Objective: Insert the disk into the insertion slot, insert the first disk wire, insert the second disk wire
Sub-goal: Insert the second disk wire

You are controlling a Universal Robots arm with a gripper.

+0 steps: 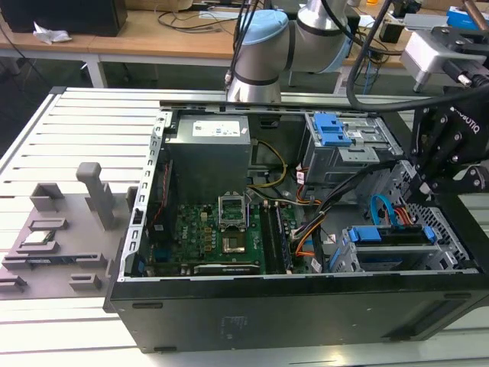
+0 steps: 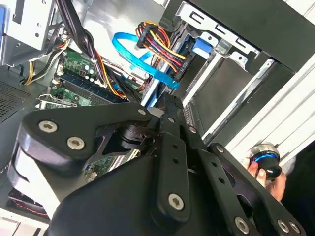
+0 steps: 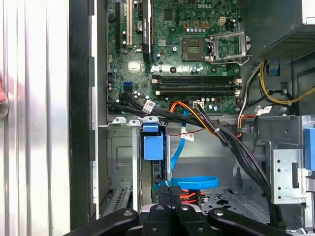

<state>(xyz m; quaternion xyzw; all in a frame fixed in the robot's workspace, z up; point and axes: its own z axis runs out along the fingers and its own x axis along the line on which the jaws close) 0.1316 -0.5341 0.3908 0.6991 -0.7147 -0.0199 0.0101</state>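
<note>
- In the exterior view, the disk sits in the insertion slot at the open case's corner on that view's right, blue carrier edge up; the gripper hangs above it.
- In the second wrist view, the gripper's fingers look pressed narrow below a flat blue cable, not guiding it.
- In the first wrist view, the DELL print on the motherboard is readable.

From my console the gripper looks like matt black metal with bright screw heads. The insertion slot is dull, perforated silver sheet metal. The disk has a glossy blue plastic carrier. The flat blue cable is smooth, shiny plastic.
</note>
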